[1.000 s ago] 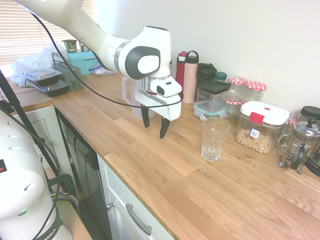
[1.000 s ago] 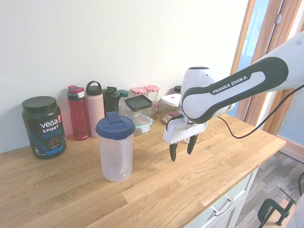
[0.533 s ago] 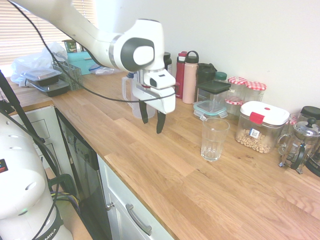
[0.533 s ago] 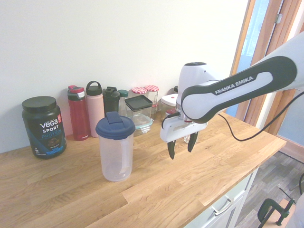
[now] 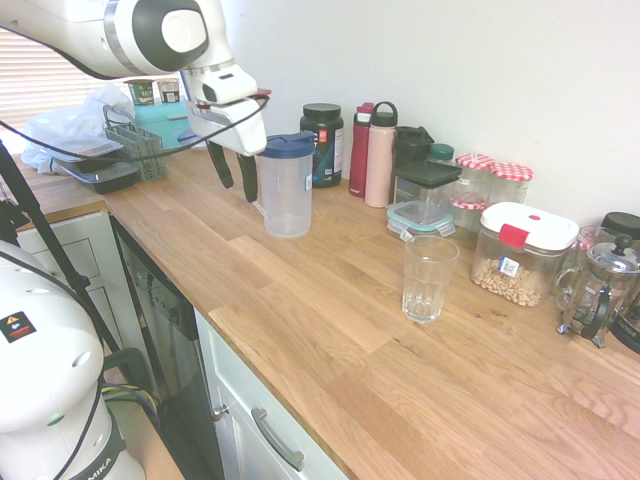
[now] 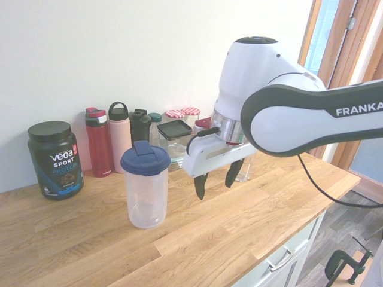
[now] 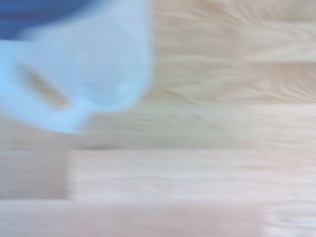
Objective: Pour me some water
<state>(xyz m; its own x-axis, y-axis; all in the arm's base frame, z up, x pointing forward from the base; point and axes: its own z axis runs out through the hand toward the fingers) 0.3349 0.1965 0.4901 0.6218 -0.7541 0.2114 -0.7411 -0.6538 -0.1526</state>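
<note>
The pitcher point(image 5: 286, 185) — clear plastic with a blue lid — stood upright on the desk point(image 5: 330, 330), untouched, its handle facing the arm's side. The pincer point(image 5: 234, 168) had swung away from the middle of the desk, where it hung a second earlier, and now hovered just beside that handle, fingers spread wide and empty. That read as the approach to the grasp; nothing had been lifted or poured yet. The drinking glass point(image 5: 429, 277) waited empty, well apart along the desk. Behind the pitcher ran a crowded back row — a dark protein tub point(image 5: 322, 144), a red bottle point(image 5: 361, 149), a pink bottle point(image 5: 380, 154), then jars and containers. None blocked the handle, though a swing toward the glass would pass near them.
</note>
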